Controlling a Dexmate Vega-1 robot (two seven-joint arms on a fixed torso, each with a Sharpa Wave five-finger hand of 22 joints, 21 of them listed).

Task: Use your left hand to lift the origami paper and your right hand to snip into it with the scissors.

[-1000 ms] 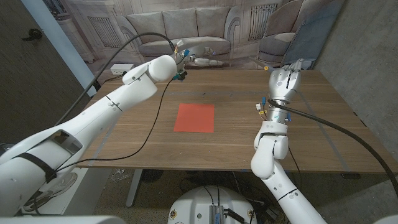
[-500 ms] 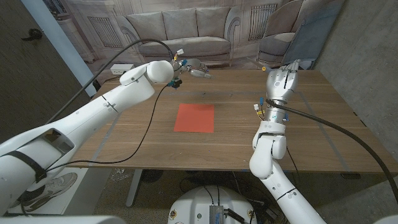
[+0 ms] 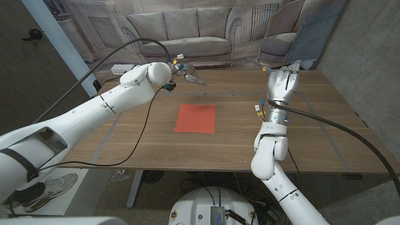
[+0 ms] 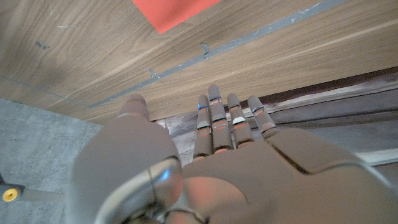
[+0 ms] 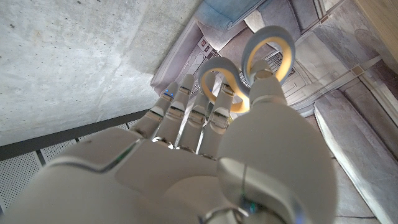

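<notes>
A red square of origami paper (image 3: 195, 118) lies flat in the middle of the wooden table (image 3: 325, 137); one corner of the paper (image 4: 171, 11) shows in the left wrist view. My left hand (image 3: 187, 75) hovers over the table's far side, beyond the paper and apart from it, fingers (image 4: 217, 118) stretched out and holding nothing. My right hand (image 3: 284, 80) is raised upright over the table's right part. In the right wrist view it grips scissors (image 5: 268, 31) with pale ring handles, its fingers (image 5: 186, 109) threaded through them. The blades are hidden.
A backdrop printed with a sofa (image 3: 187, 31) stands behind the table. A white power strip (image 3: 122, 67) lies at the far left edge. Grey tape lines (image 4: 249, 40) cross the tabletop. A concrete wall (image 3: 369, 56) runs along the right side.
My left hand has come down and nearer, from the table's far edge toward the paper. The right hand and the paper have stayed in place.
</notes>
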